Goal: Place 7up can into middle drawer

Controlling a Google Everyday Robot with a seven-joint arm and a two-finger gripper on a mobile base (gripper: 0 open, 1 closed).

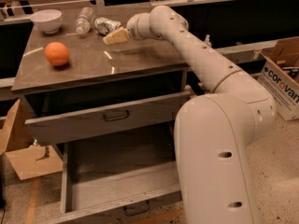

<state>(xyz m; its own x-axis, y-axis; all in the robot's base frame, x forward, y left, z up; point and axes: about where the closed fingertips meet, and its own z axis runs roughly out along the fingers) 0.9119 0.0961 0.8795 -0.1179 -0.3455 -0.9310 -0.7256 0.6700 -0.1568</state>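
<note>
The 7up can (pixel 104 25) is silvery and dented. It lies on its side at the back of the cabinet top (pixel 93 66), next to a clear water bottle (pixel 84 20). My gripper (pixel 113 37) reaches over the cabinet top from the right and sits just in front and to the right of the can, very close to it; I cannot tell if it touches. The middle drawer (pixel 117 205) is the lower one. It is pulled far out and its grey floor is bare. The drawer above it (pixel 93 125) is pulled out a little.
An orange (pixel 57 54) lies at the left of the cabinet top and a white bowl (pixel 46 20) stands at the back left. A cardboard box (pixel 282 73) stands on the floor at the right, and another cardboard piece (pixel 28 160) at the left. My own arm and base fill the right foreground.
</note>
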